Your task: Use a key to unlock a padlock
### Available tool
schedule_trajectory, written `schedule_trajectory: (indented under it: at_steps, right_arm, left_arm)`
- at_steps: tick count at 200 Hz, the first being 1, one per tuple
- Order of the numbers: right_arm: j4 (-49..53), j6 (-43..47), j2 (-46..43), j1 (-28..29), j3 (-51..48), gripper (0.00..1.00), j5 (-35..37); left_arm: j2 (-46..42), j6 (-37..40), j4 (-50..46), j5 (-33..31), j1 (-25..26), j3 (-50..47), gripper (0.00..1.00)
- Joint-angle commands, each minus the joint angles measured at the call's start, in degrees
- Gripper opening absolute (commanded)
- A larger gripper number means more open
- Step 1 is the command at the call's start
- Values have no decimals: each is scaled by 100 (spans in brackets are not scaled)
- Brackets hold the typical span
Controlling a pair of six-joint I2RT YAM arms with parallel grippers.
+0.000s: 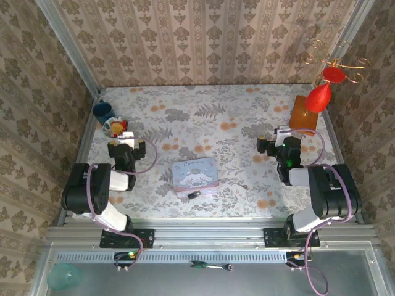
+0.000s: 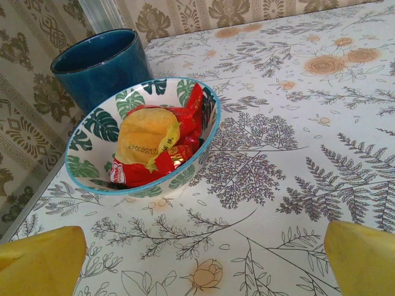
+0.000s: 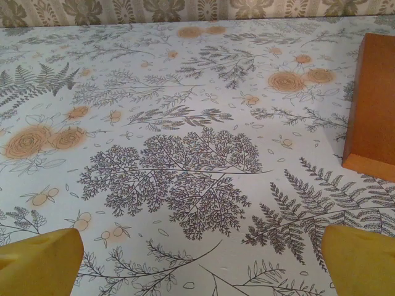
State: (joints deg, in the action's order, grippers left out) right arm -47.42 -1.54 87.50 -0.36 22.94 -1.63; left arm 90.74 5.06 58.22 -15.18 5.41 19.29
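The padlock (image 1: 193, 194) is a tiny dark thing lying at the near edge of a pastel tin box (image 1: 195, 173) in the middle of the table. I cannot make out the key. My left gripper (image 1: 128, 138) is to the left of the tin, well apart from the padlock. In the left wrist view the left gripper (image 2: 203, 265) is open over bare flowered cloth, its yellow fingertips (image 2: 43, 262) far apart. My right gripper (image 1: 282, 133) is to the right of the tin. In the right wrist view the right gripper (image 3: 200, 265) also stands open with nothing between its fingers.
A blue cup (image 2: 102, 61) and a leaf-patterned bowl (image 2: 92, 126) of wrapped sweets stand just ahead of the left gripper. An orange-brown block (image 3: 373, 105) stands ahead and to the right of the right gripper. Red ornaments on a gold wire stand (image 1: 327, 74) are at the back right corner.
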Motion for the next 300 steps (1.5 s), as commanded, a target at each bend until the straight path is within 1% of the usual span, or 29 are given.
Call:
schedule_trajectory:
  at_steps: [1,189,198,207,212,240,245,249,262,270,280,291,300]
  right_arm:
    - [-71,13,-5,45,62,100,163]
    - [-39,-57,-8,36,88,100,286]
    - [-44,-57,-5,36,79,100,286]
    - [-57,-53,-5,36,72,100,276]
    - [-57,-48,-5,36,71,100,277]
    - [-57,-47,-6,36,76,100,281]
    - [-57,-44,-6,36,72,100,286]
    - [-57,-48,-5,36,75,100,285]
    - [-60,-48,-13,40,66,100,286]
    - [-66,-48,-12,36,62,100,278]
    - [-50,-8,-14,45,71,100,221]
    - [-61,17,-27,54,62,100,196]
    - [-39,68,-55,75,69,100,152]
  left_arm:
    - [-109,-110,-69,57,-46,127,100]
    - [-109,-110,-75,56,-40,121,100]
    - [-117,-103,15,3,-36,79,100]
    - [-201,-76,15,-277,57,49,100]
    - [-283,-105,-51,-215,75,21,100]
    - [-296,97,730,-198,156,-347,100]
    - [-344,151,840,-283,193,-416,100]
    - [-421,201,853,-479,274,-440,100]
    - [-848,401,568,-1152,586,-412,100]
    - [-1195,544,202,-1294,736,-327,100]
    - [-1668,616,-371,-1278,858,-181,100]
    - [-2195,327,-1092,-1328,936,37,100]
    - [-2628,-129,-1876,-1737,1037,321,100]
